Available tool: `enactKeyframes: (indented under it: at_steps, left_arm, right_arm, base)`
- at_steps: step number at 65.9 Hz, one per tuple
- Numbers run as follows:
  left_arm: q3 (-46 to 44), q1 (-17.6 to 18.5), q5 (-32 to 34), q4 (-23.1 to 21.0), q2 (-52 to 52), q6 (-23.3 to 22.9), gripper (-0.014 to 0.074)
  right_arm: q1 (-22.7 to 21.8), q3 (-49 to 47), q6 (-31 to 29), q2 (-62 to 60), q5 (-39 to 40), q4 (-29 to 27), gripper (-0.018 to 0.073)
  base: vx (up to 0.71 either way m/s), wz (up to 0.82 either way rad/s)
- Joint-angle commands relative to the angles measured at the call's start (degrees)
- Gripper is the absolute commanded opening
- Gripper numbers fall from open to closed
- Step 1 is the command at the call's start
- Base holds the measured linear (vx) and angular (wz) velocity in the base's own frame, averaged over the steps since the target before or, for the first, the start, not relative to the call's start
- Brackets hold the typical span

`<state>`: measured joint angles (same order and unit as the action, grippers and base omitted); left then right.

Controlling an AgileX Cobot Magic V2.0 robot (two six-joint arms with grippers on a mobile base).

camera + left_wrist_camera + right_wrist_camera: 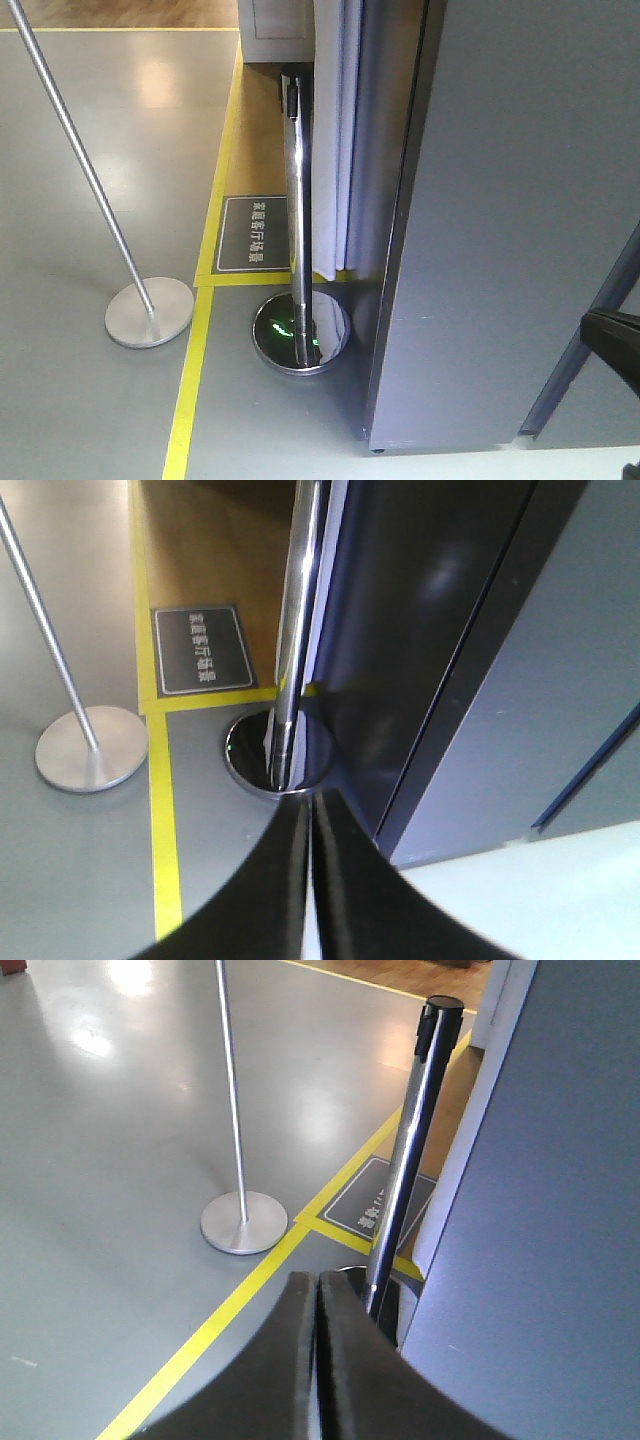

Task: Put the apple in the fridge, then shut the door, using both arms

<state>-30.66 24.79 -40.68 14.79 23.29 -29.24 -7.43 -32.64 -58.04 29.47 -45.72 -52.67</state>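
The apple is out of view in every frame. A tall grey panel (500,220) fills the right of the front view; it also shows in the left wrist view (540,680) and the right wrist view (540,1210). No white lining, shelves or blue tape show, so I cannot tell whether it is the fridge, its door or the plain cabinet. My left gripper (310,798) is shut and empty, pointing at the floor by the panel's foot. My right gripper (318,1278) is shut and empty, in front of the panel.
A chrome stanchion post (296,200) with a round shiny base (302,333) stands close to the panel's left side. A second thin post on a flat disc base (149,311) stands further left. Yellow floor tape (190,380) and a grey floor sign (255,233) lie between them.
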Motion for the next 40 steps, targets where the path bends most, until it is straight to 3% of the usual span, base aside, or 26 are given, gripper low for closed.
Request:
enactKeyframes:
  at_steps: [1,40]
  left_arm:
    - [-1.4,0.3,4.5,0.2,0.3,0.0,-0.0008]
    - [-1.4,0.3,4.6,1.0,0.3,0.0,-0.0007]
  right_arm:
    - [-0.1,-1.4,-0.3,0.2,1.3,-2.5,-0.0006]
    - [-0.1,-1.4,-0.3,0.2,0.9,-2.5,-0.0006]
  base:
    - [0.0,0.0]
    - [0.0,0.0]
